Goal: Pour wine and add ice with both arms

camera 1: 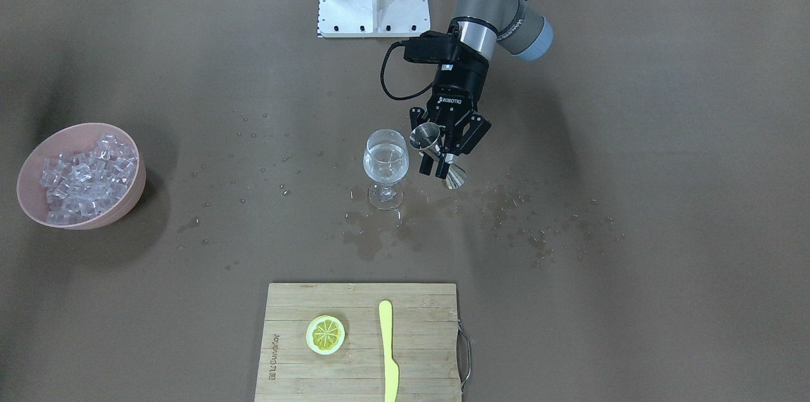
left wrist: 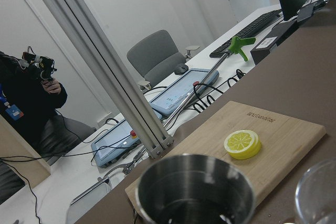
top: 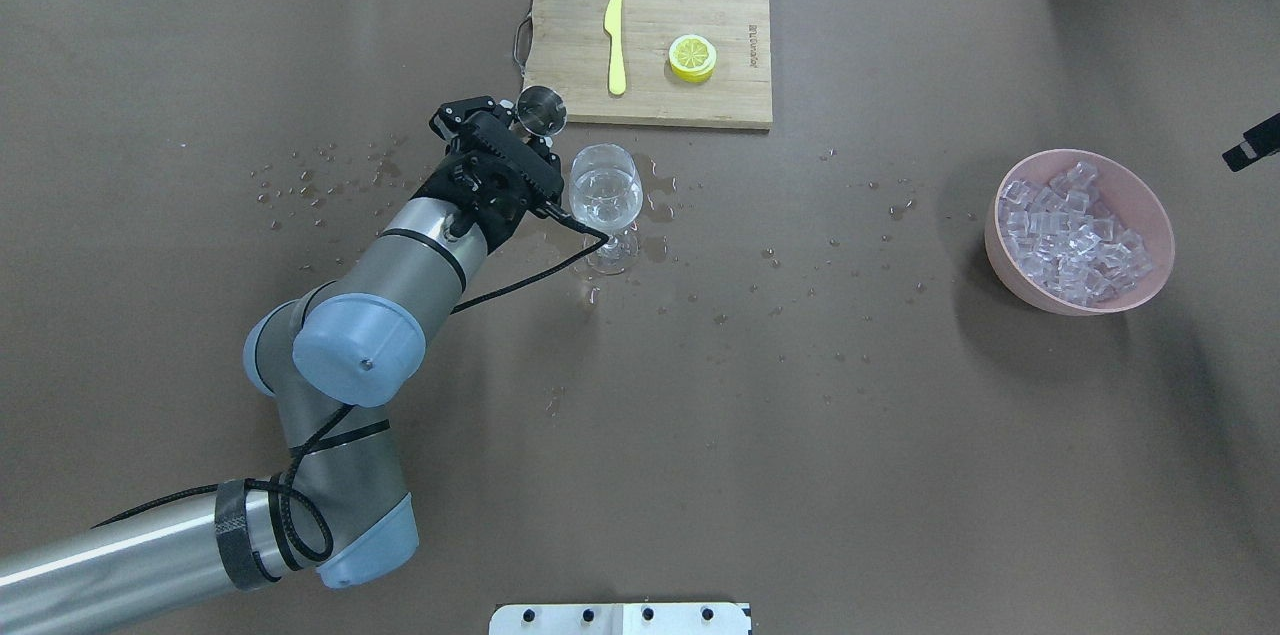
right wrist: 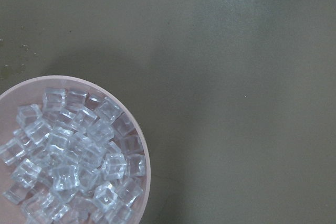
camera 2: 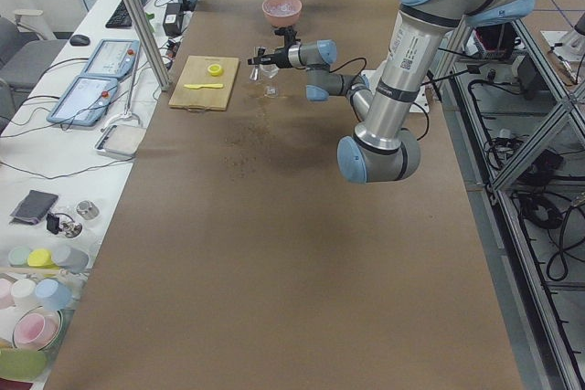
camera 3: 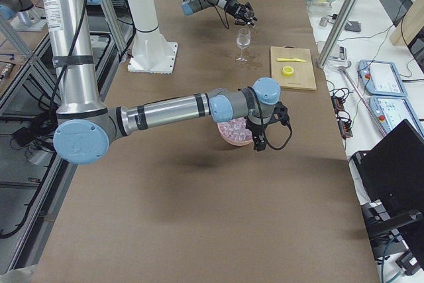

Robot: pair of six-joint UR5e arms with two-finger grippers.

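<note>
Now the left jaws clamp a tilted jigger (camera 1: pixel 436 154) at the glass's (camera 1: pixel 386 171) 3 o'clock, front view; wine (camera 1: pixel 385 158) sits in the glass, ice (camera 1: pixel 82 174) in the bowl (camera 1: pixel 121 208). Right jaws: cannot tell.

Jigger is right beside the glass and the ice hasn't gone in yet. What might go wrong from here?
1. The left gripper holds the jigger tilted close beside the wine glass; withdrawing might clip the rim and tip it.
2. A wet patch surrounds the glass's foot, so a nudge may slide it.
3. The ice in the pink bowl is small clear cubes; they may slip from a two-finger grip or splash the wine.
</note>
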